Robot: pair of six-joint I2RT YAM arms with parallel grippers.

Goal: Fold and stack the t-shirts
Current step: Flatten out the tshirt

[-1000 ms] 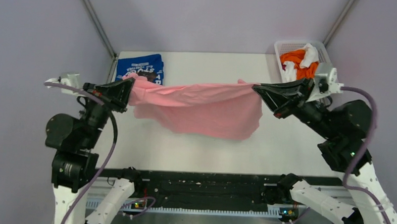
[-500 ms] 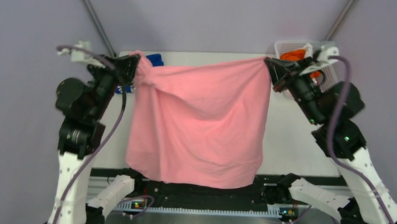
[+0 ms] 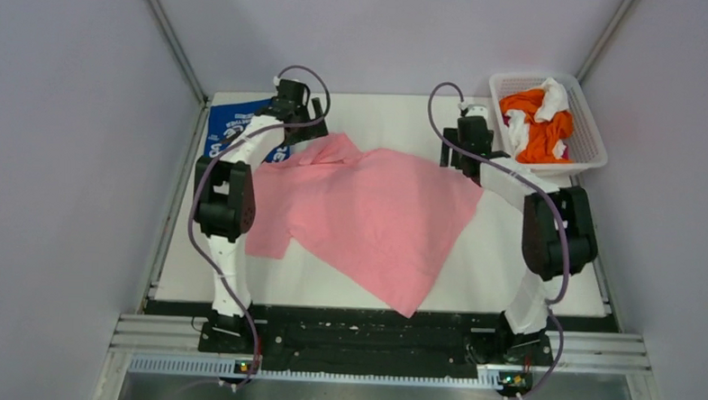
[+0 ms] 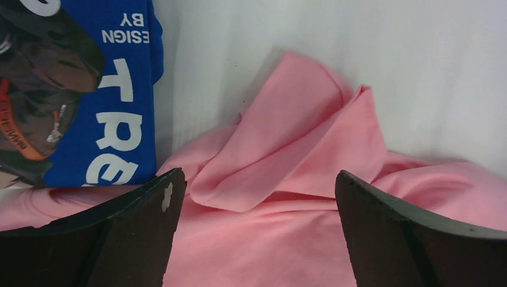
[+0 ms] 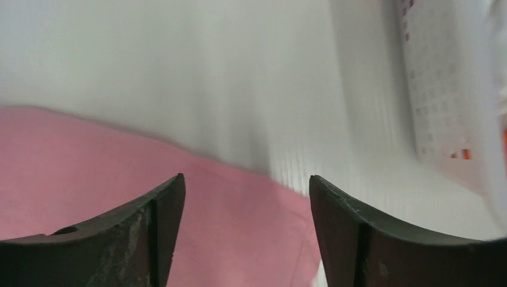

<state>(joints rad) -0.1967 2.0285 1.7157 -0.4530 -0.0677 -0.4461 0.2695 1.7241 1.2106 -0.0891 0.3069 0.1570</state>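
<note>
2 grippers stand open over the far part of the white table [image 3: 519, 270], so the step in hand is the lay-out: the plain light pink cloth t-shirt [image 3: 368, 214] is spread on the table, not yet folded. The left gripper [image 4: 258, 179] has its jaws wide apart, with a bunched pink corner lying loose beneath them; it grips nothing. The right gripper [image 5: 245, 182] is parted too, above the shirt's far right edge. That view is blurred, yet no cloth sits between the fingers. The shirt lies skewed. Its rumpled far left corner rests against the folded royal blue t-shirt with white lettering [image 3: 232, 123], which sits at the table's far left corner. 1 point of the pink hem reaches toward the near edge. The white plastic lattice basket [image 3: 596, 152] at the far right holds orange and white cloth [image 3: 539, 118] and stands apart from the pink shirt.

Next, I judge, the rumpled corner needs flattening and the shirt squaring, before 1 side is pinched and carried over for the 1st fold. Grabbing the bunch as it lies could trap a crease or drag the blue shirt.

Half a second ago the pink shirt hung stretched in the air between both clenched grippers; now it is down on the table and both have let go
</note>
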